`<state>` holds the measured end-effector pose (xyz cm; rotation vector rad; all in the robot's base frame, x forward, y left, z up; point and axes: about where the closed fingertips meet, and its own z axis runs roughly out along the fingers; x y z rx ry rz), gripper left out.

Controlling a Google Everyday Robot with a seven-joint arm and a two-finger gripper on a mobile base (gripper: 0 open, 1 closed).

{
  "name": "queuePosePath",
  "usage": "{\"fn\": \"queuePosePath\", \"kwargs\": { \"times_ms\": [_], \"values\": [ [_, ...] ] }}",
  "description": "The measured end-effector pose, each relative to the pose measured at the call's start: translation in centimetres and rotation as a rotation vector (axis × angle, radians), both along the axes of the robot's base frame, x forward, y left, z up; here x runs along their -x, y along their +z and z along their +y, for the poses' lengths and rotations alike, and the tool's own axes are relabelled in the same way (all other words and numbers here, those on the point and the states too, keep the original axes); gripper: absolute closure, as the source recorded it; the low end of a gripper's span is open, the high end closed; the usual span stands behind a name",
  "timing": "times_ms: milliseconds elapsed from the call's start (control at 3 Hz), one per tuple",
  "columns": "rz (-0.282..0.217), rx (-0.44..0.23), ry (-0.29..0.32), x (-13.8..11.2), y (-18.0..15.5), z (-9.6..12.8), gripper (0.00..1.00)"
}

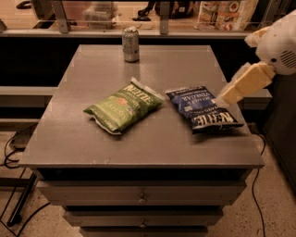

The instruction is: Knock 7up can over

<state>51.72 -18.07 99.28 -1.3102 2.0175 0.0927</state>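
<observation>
The 7up can (131,44) is a small silvery can standing upright near the far edge of the grey table (69,134), left of its middle. My gripper (225,97) is at the end of the cream-coloured arm (249,78) that comes in from the right. It hangs over the table's right edge, just beside the dark blue chip bag (201,110) and far from the can. It holds nothing that I can see.
A green chip bag (124,106) lies just left of the middle of the table, nearer the front edge than the can. Drawers (141,199) run below the table's front edge. A shelf with packaged goods (222,14) stands behind the table. Cables (14,152) lie on the floor at left.
</observation>
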Motion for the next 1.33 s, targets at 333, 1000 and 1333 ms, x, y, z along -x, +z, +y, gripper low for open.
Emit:
{"fn": "queuePosePath", "kwargs": {
  "times_ms": [333,1000,1333],
  "values": [
    [-0.017,-0.062,0.017,-2.3,-0.6,3.9,0.0],
    [-0.067,-0.237,0.009,-9.0,-0.9,11.1,0.0],
    [-0.081,-0.319,-0.012,-13.2,-1.0,14.1,0.0]
  ]
}}
